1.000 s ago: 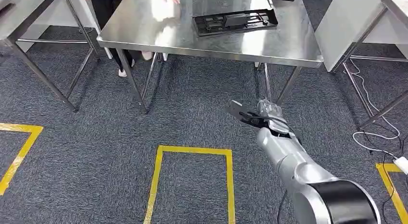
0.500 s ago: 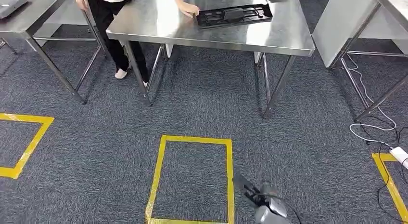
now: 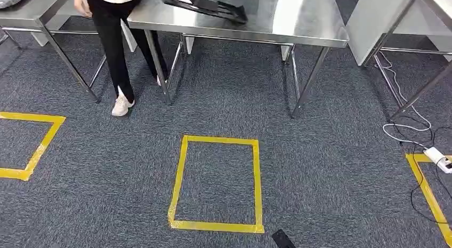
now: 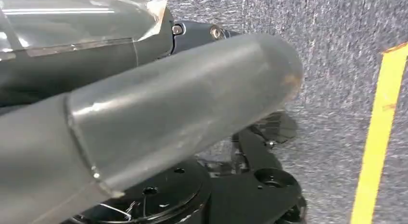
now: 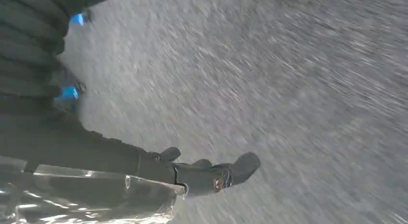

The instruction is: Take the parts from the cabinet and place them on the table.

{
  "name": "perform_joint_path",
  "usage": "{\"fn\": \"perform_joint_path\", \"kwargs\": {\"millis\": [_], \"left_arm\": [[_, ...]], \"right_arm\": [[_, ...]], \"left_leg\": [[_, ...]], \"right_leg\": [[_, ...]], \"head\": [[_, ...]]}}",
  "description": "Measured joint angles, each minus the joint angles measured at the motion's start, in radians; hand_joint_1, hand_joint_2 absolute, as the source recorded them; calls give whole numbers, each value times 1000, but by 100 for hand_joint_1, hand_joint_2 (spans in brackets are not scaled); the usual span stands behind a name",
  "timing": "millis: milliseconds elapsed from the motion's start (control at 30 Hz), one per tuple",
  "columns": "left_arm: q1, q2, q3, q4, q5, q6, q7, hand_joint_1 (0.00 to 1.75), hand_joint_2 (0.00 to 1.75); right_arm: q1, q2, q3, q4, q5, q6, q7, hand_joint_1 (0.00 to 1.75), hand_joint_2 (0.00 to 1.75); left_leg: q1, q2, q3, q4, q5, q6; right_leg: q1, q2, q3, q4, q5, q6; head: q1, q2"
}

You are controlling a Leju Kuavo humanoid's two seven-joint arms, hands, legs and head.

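A flat black slotted part (image 3: 205,4) lies on the steel table (image 3: 298,24) at the far side of the head view. My right hand (image 3: 282,239) hangs low, with just a dark fingertip at the bottom edge there. In the right wrist view the right hand (image 5: 202,173) has its fingers stretched out over the grey carpet, holding nothing. My left hand (image 4: 183,103) shows its thick grey thumb and dark fingers extended, with nothing in it.
A person (image 3: 114,40) in dark trousers stands at the table's left corner. A yellow tape rectangle (image 3: 217,141) marks the carpet in front of me. Another steel table (image 3: 32,13) stands at the left. Cables and a power strip (image 3: 438,156) lie at the right.
My right arm has dropped from mid-picture to the bottom edge. The view has shifted, and the table now sits higher in it. The person has turned the black part and stepped left.
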Motion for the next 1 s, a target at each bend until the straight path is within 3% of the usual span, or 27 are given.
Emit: {"fn": "perform_joint_path", "kwargs": {"millis": [33,67,100,133,167,200,233,300,333,367,400,433,467,500,533,567,633,667,700,733,767,833,867,900,933,1000], "left_arm": [[-1,0,-2,-2,-6,-1,-3,0,0],[0,0,-5,-2,-8,-3,-5,0,0],[0,0,-5,-1,-9,-5,-6,0,0],[-1,1,-6,-2,-9,-5,-6,0,0],[1,1,-6,-2,-9,-5,-6,0,0],[2,3,-7,-1,-9,-6,-6,0,0],[3,3,-7,-1,-9,-6,-6,0,0],[4,5,-8,-1,-10,-6,-7,0,0],[4,6,-9,-1,-11,-6,-7,0,0],[4,6,-10,-1,-14,-6,-7,0,0],[5,7,-11,-1,-17,-6,-7,0,0],[5,7,-13,-1,-19,-6,-7,0,0],[4,7,-14,-1,-21,-6,-7,0,0],[4,9,-14,-1,-24,-6,-7,0,0],[4,18,-14,-1,-27,-6,-7,0,0],[8,15,-14,0,-28,-6,-7,0,0],[6,18,-14,0,-28,-5,-3,0,0],[5,17,-14,0,-29,-5,-3,0,0],[3,16,-15,-1,-30,-4,-2,0,0],[3,16,-15,0,-31,-5,-2,0,0],[3,16,-15,0,-34,-5,-1,0,0],[3,16,-16,0,-40,-5,2,0,0],[3,16,-17,0,-42,-5,4,0,0],[3,16,-17,0,-42,-5,5,0,0],[3,15,-18,0,-43,-5,5,0,0],[2,14,-19,0,-43,-5,5,0,0]], "right_arm": [[2,-2,-13,0,-9,0,0,0,175],[4,-2,-22,0,-12,0,0,0,175],[9,-2,-27,0,-14,0,0,0,175],[13,-3,-35,1,-16,0,0,0,175],[18,-3,-41,2,-19,0,0,0,175],[24,-4,-47,2,-20,0,0,0,0],[28,-6,-49,3,-20,0,1,0,0],[34,-6,-59,3,-29,-1,2,0,0],[37,-5,-67,4,-35,-3,3,0,0],[41,-5,-75,5,-44,-8,3,0,0],[45,-6,-82,5,-44,-11,5,0,0],[48,-7,-88,6,-43,-12,8,0,0],[49,-8,-90,7,-39,-12,9,0,0],[50,-7,-90,7,-37,-12,10,0,0],[50,-2,-90,8,-35,-13,10,0,0],[49,-4,-92,8,-35,-15,10,0,0],[51,-1,-97,9,-32,-14,10,0,0],[52,-1,-98,10,-28,-14,11,0,0],[54,-4,-98,10,-23,-14,12,0,0],[54,-4,-98,10,-22,-13,14,0,0],[54,-3,-98,10,-21,-12,17,0,0],[57,-5,-101,10,-21,-10,21,0,0],[61,-5,-104,10,-21,-10,21,0,0],[65,-6,-104,11,-21,-10,21,0,0],[68,-7,-105,11,-21,-10,22,0,0],[68,-9,-106,12,-21,-10,22,0,0]], "left_leg": [[-4,0,-8,3,9,-9],[-5,4,-4,0,21,-15],[-2,7,0,-10,30,-20],[1,8,5,-23,42,-32],[2,8,7,-31,51,-40],[7,4,-3,-16,23,-43],[7,4,-11,18,-40,-44],[8,-1,-49,171,-165,-54],[8,-2,-64,244,-188,-57],[8,-2,-63,288,-183,-59],[8,-2,-39,278,-163,-58],[8,-5,14,216,-139,-55],[8,-15,85,118,-115,-50],[8,-43,138,42,-102,-42],[13,-98,179,-12,-129,-24],[9,-90,176,-16,-122,-25],[-2,-62,181,-25,-127,-15],[3,-51,184,-41,-120,-6],[11,-34,189,-61,-108,-1],[11,-26,192,-68,-104,6],[13,-11,191,-69,-103,7],[13,18,188,-68,-103,7],[14,31,187,-68,-103,5],[17,42,187,-68,-104,3],[21,52,188,-67,-104,-2],[31,69,189,-58,-110,-18]], "right_leg": [[14,-1,100,-153,-73,-26],[19,1,100,-184,-93,-35],[19,1,97,-188,-89,-38],[25,2,95,-187,-86,-53],[20,1,92,-191,-75,-64],[0,-3,87,-194,-56,-73],[2,-2,80,-194,-46,-88],[8,1,59,-193,-28,-95],[10,3,48,-191,-21,-95],[12,8,39,-189,-14,-92],[13,14,34,-187,-9,-89],[14,22,33,-185,-6,-85],[15,32,31,-181,-4,-82],[14,39,28,-177,-4,-81],[16,45,8,-174,0,-75],[15,53,11,-174,2,-70],[7,74,2,-176,9,-59],[16,82,-2,-181,14,-52],[14,60,-4,-162,6,-52],[13,33,-27,-132,-15,-51],[11,23,-66,-66,-50,-51],[1,18,-149,93,-107,-43],[-4,17,-174,138,-112,-32],[-10,14,-168,122,-97,-20],[-17,9,-141,67,-68,-4],[-29,-19,-55,-103,2,28]], "head": [[1,0],[-8,0],[-8,0],[-7,0],[-8,0],[-10,0],[-10,0],[-11,0],[-11,0],[-11,0],[-11,0],[-11,0],[-11,0],[-12,0],[-8,0],[-9,0],[-14,0],[-12,0],[-12,0],[-9,0],[-4,0],[-2,0],[-2,0],[-1,0],[-2,0],[-1,0]]}}
